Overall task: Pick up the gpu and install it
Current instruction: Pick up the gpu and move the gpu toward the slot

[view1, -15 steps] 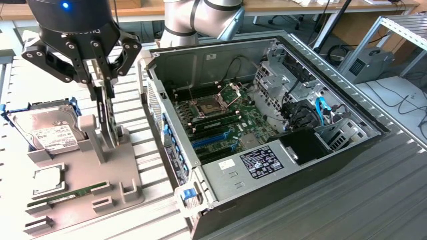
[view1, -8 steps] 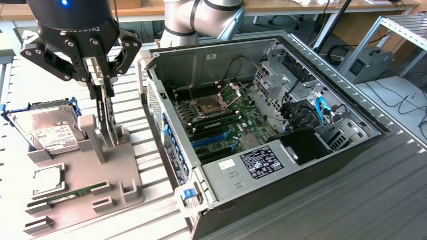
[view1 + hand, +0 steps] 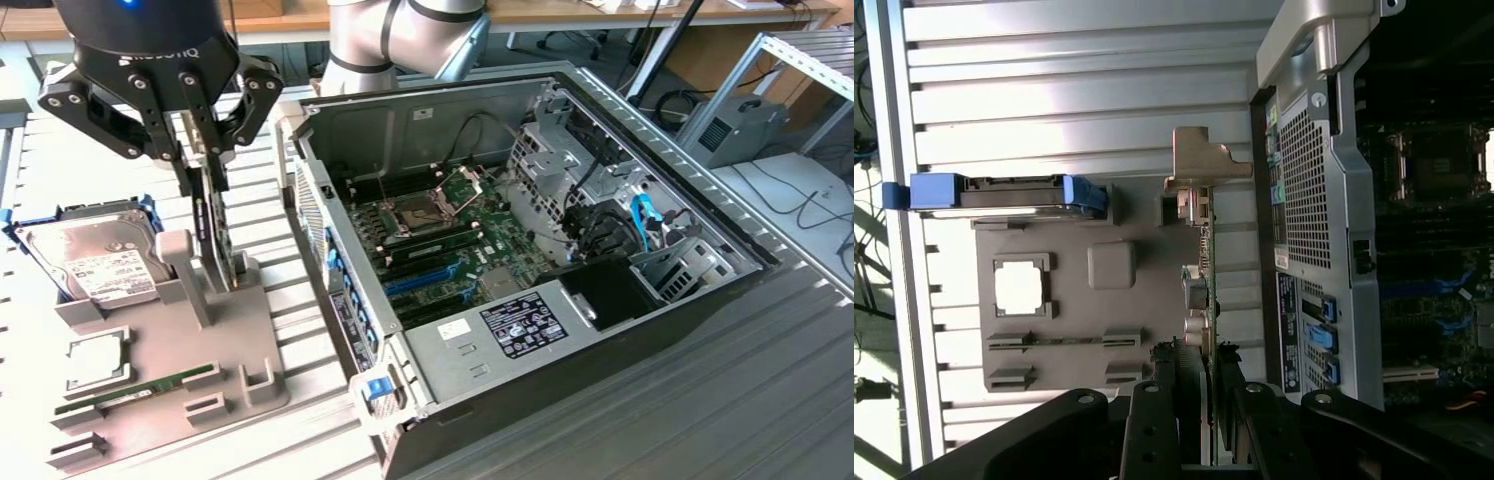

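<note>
— Slatted table (image 3: 747, 400), from the exterior view's left: what's on it?
— Hard drive (image 3: 94, 262) in a grey rack (image 3: 174, 350), then the gpu (image 3: 214, 225) standing on edge in that same rack.
— And the gripper (image 3: 203, 158)?
— Over the gpu, jaws closed on its top edge. Open PC case (image 3: 561, 405) lies at the right.

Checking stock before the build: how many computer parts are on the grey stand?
4: the hard drive at the far end, the processor chip in the middle, the memory stick nearest the camera, the graphics card upright in the claw.
</note>
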You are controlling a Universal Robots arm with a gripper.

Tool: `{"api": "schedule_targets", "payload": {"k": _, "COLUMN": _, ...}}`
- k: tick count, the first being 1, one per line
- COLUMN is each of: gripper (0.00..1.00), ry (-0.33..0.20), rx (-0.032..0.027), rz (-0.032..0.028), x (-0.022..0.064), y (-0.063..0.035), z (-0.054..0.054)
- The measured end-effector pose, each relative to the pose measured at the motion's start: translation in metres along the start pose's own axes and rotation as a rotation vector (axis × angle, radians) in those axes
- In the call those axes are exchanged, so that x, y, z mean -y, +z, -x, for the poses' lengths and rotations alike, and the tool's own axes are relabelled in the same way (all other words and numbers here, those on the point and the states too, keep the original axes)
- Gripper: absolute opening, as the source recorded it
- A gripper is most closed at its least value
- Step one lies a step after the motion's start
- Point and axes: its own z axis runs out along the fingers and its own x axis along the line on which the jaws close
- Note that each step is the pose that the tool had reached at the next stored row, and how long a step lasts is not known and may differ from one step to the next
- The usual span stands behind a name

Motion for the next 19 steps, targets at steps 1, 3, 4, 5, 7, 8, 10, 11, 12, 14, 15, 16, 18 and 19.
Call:
{"api": "schedule_targets", "payload": {"k": 1, "gripper": 0.27, "ry": 0.0, "rx": 0.0, "rz": 0.0, "x": 0.0, "y": -0.0004, "z": 0.0}}
{"api": "schedule_targets", "payload": {"k": 3, "gripper": 0.27, "ry": 0.0, "rx": -0.0001, "rz": 0.0, "x": 0.0, "y": -0.0012, "z": 0.0}}
{"api": "schedule_targets", "payload": {"k": 4, "gripper": 0.27, "ry": 0.0, "rx": -0.0001, "rz": 0.0, "x": 0.0, "y": -0.0017, "z": 0.0001}}
{"api": "schedule_targets", "payload": {"k": 5, "gripper": 0.27, "ry": 0.0, "rx": -0.0001, "rz": 0.0, "x": -0.0001, "y": -0.0021, "z": 0.0}}
{"api": "schedule_targets", "payload": {"k": 7, "gripper": 0.27, "ry": 0.0, "rx": 0.0, "rz": 0.0, "x": -0.0001, "y": -0.0035, "z": 0.0001}}
{"api": "schedule_targets", "payload": {"k": 8, "gripper": 0.27, "ry": 0.0, "rx": -0.0001, "rz": 0.0, "x": -0.0001, "y": -0.004, "z": 0.0001}}
{"api": "schedule_targets", "payload": {"k": 10, "gripper": 0.27, "ry": 0.0, "rx": -0.0001, "rz": 0.0, "x": -0.0002, "y": -0.0048, "z": 0.0001}}
{"api": "schedule_targets", "payload": {"k": 11, "gripper": 0.27, "ry": 0.0, "rx": 0.0, "rz": 0.0, "x": -0.0002, "y": -0.0052, "z": 0.0001}}
{"api": "schedule_targets", "payload": {"k": 12, "gripper": 0.27, "ry": 0.0, "rx": 0.0, "rz": 0.0, "x": -0.0002, "y": -0.0055, "z": 0.0001}}
{"api": "schedule_targets", "payload": {"k": 14, "gripper": 0.27, "ry": 0.0, "rx": -0.0001, "rz": 0.0, "x": -0.0002, "y": -0.0063, "z": 0.0002}}
{"api": "schedule_targets", "payload": {"k": 15, "gripper": 0.27, "ry": 0.0, "rx": 0.0, "rz": 0.0, "x": -0.0002, "y": -0.0067, "z": 0.0002}}
{"api": "schedule_targets", "payload": {"k": 16, "gripper": 0.27, "ry": 0.0, "rx": 0.0, "rz": 0.0, "x": -0.0002, "y": -0.0071, "z": 0.0002}}
{"api": "schedule_targets", "payload": {"k": 18, "gripper": 0.27, "ry": 0.0, "rx": -0.0001, "rz": 0.0, "x": -0.0003, "y": -0.008, "z": 0.0002}}
{"api": "schedule_targets", "payload": {"k": 19, "gripper": 0.27, "ry": 0.0, "rx": -0.0001, "rz": -0.0001, "x": -0.0003, "y": -0.0084, "z": 0.0002}}
